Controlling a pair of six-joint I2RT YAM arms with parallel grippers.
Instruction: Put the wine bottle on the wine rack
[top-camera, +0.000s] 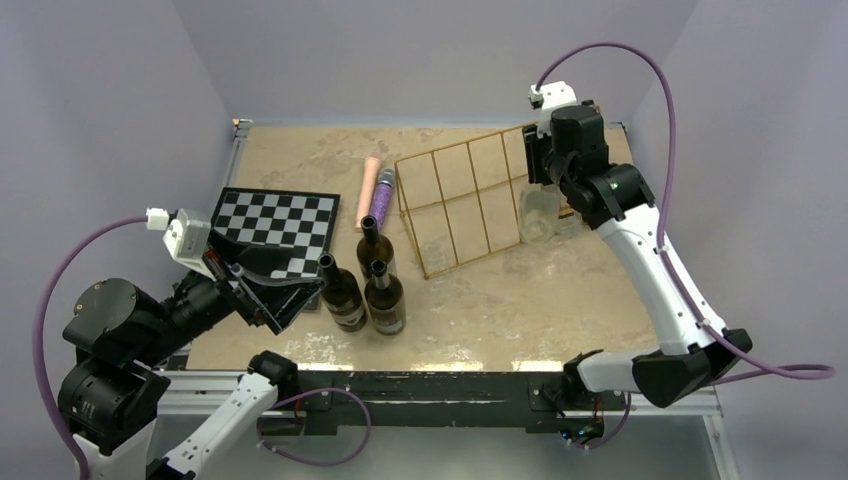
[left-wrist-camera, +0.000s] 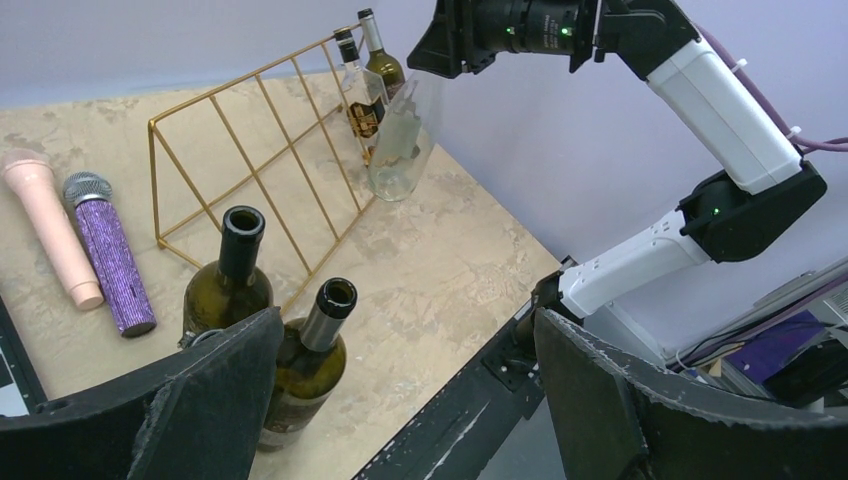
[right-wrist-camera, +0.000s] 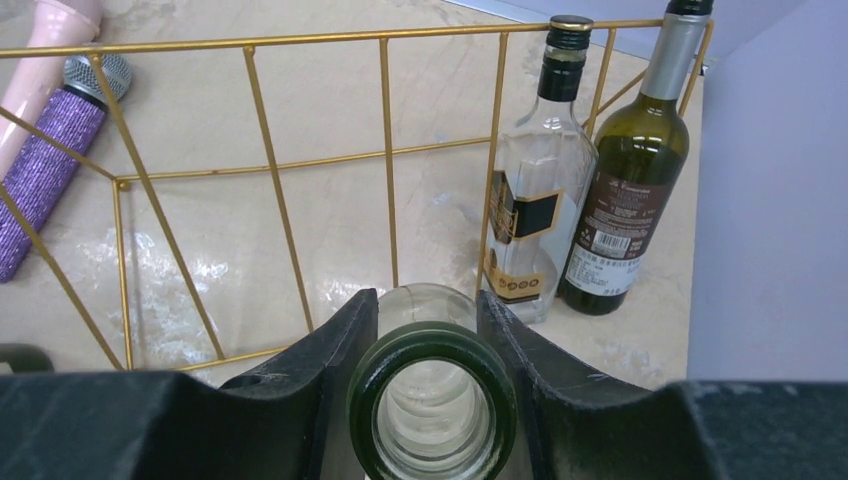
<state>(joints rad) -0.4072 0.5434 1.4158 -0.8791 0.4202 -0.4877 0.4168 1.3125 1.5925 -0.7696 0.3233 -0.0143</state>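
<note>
Beside wine rack (right-wrist-camera: 388, 157), right end effector (right-wrist-camera: 430, 325) grasps wine bottle (top-camera: 538, 212) neck, apparently upright; left end effector (left-wrist-camera: 408, 320) spread.

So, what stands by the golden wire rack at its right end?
By the golden wire rack the right wrist view shows two upright bottles: a clear glass bottle with a black label and a dark green wine bottle. From above, the right arm largely hides them.

The wine rack (top-camera: 465, 200) was thin wire with a shiny golden metal finish. The clear bottle (left-wrist-camera: 397, 150) was smooth glass, and the dark bottles (top-camera: 386, 300) were glossy green glass. The table (top-camera: 560, 300) looked matt and stone-like. The purple microphone (left-wrist-camera: 110, 250) was rough with glitter, while the pink microphone (left-wrist-camera: 50, 225) looked smooth and matt.
</note>
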